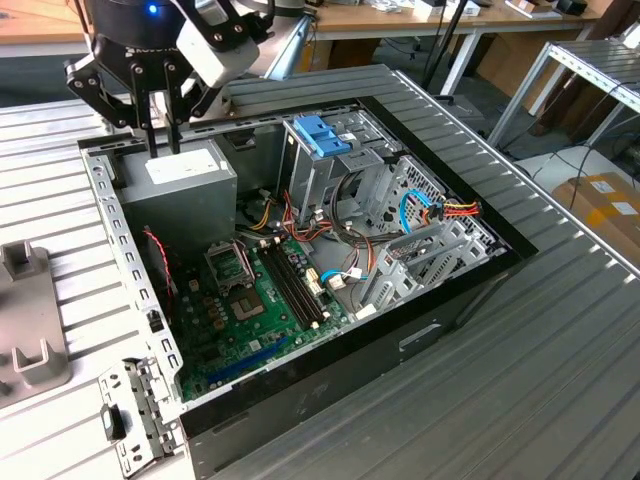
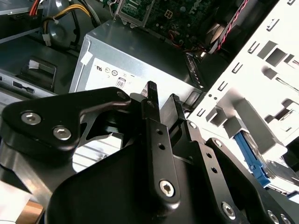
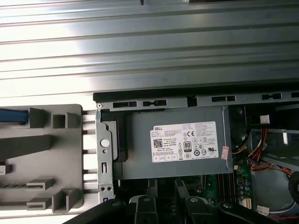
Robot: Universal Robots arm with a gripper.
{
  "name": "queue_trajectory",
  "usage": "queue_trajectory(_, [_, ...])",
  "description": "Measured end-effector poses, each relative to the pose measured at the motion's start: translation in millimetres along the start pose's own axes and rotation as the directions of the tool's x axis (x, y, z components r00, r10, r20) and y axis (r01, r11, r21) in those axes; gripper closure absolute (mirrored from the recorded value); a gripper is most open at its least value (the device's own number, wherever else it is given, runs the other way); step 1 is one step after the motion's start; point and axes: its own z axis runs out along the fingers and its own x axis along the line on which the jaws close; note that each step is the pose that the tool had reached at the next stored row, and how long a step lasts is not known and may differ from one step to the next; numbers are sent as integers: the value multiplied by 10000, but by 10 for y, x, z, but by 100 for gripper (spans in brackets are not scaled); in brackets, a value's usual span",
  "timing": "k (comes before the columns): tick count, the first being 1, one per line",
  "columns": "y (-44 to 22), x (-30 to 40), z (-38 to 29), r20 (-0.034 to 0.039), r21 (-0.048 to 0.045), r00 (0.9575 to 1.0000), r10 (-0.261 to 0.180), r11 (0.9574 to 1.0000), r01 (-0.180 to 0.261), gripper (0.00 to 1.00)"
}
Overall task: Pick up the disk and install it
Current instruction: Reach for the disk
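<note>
Bench: ribbed metal; carries everything;
PC case: open-topped, lies flat on bench; boards & cables exposed;
PSU: grey box in a case corner, label up;
Holder: grey slotted block on bench, just beside case at PSU end;
Pincer: over PSU, tips down; fingers narrowly spread, nothing btwn;
Disk: blue edge shows in holder, outside case, apart from pincer.

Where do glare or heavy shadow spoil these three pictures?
First wrist view: strong glare whitens bands of the ribbed metal table; second wrist view: the pale case frame is overexposed, the black claw dark in front; exterior view: even light, the computer case shaded inside.
</note>
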Motion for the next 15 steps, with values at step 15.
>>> queue_trajectory(15, [-6,85,-2,1,-1,10000,0,10000,0,71])
